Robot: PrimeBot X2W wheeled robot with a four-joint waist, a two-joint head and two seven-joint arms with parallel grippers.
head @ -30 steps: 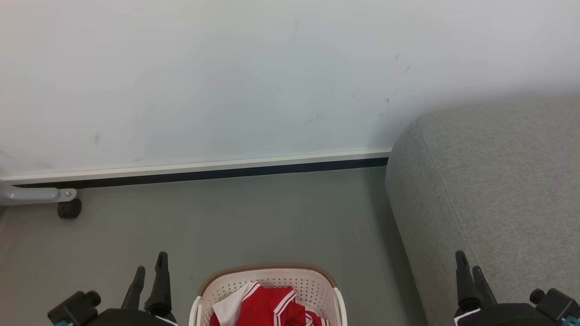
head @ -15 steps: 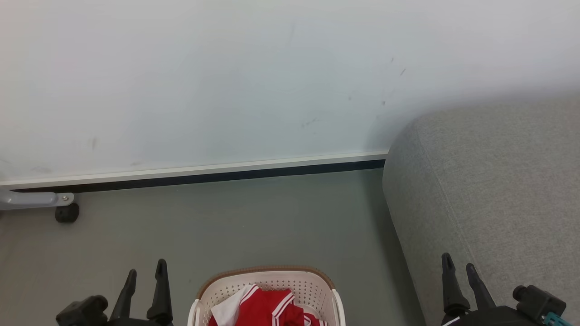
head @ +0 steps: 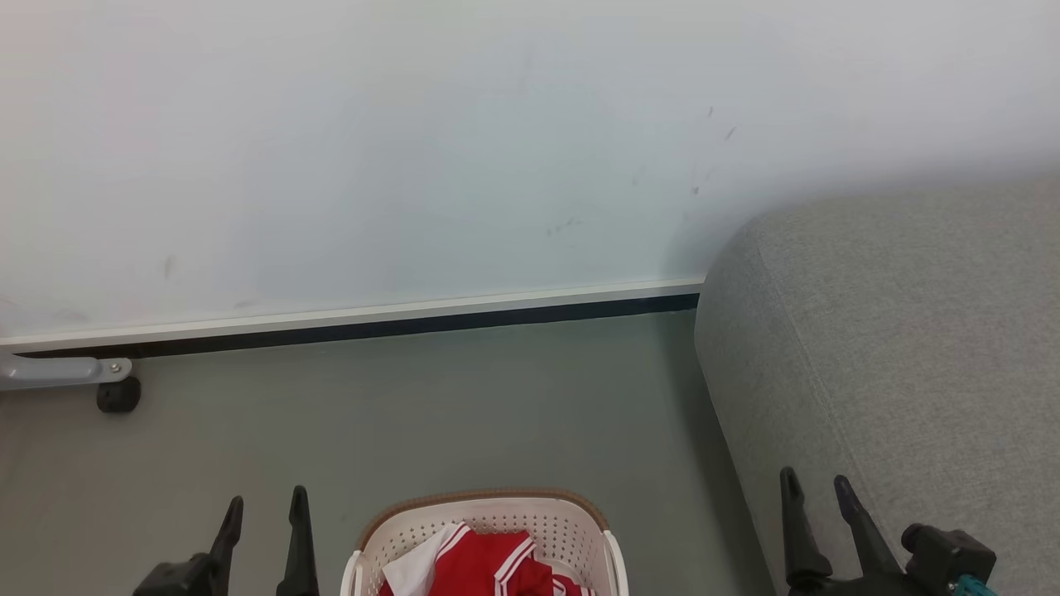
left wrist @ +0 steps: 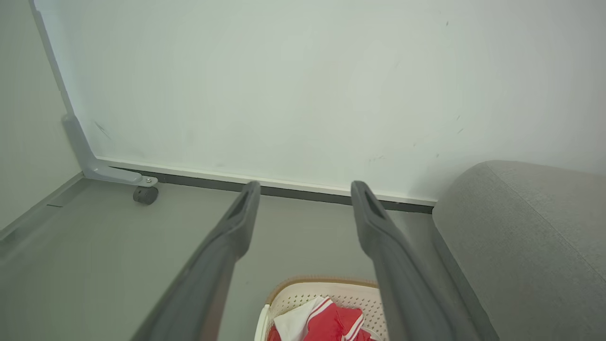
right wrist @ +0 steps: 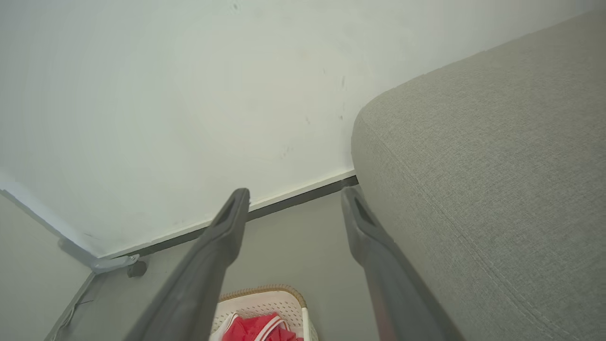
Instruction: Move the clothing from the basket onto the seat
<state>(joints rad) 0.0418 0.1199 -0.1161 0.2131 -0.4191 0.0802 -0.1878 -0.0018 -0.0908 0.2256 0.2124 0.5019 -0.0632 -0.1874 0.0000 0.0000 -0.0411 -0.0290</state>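
I see the clothing (head: 489, 564) crumpled in the basket (head: 487, 500), on the floor beside the seat (head: 894, 348). It looks soft and light, so I would pinch a raised fold on top. My left gripper (head: 267, 495) and right gripper (head: 813, 476) stand open, empty.

1. The left pincer (head: 267, 497), at 7 o'clock in the head view, has two long black fingers (head: 299, 538) that taper to rounded points above a blocky black housing (head: 178, 577).
2. The right pincer (head: 815, 477), at 5 o'clock, looks alike, with a black cylindrical knob (head: 944, 546) and a teal tab (head: 967, 587) by its base.
3. In the wrist views the fingers are matte dark grey, each with a shallow slot inside its tip.
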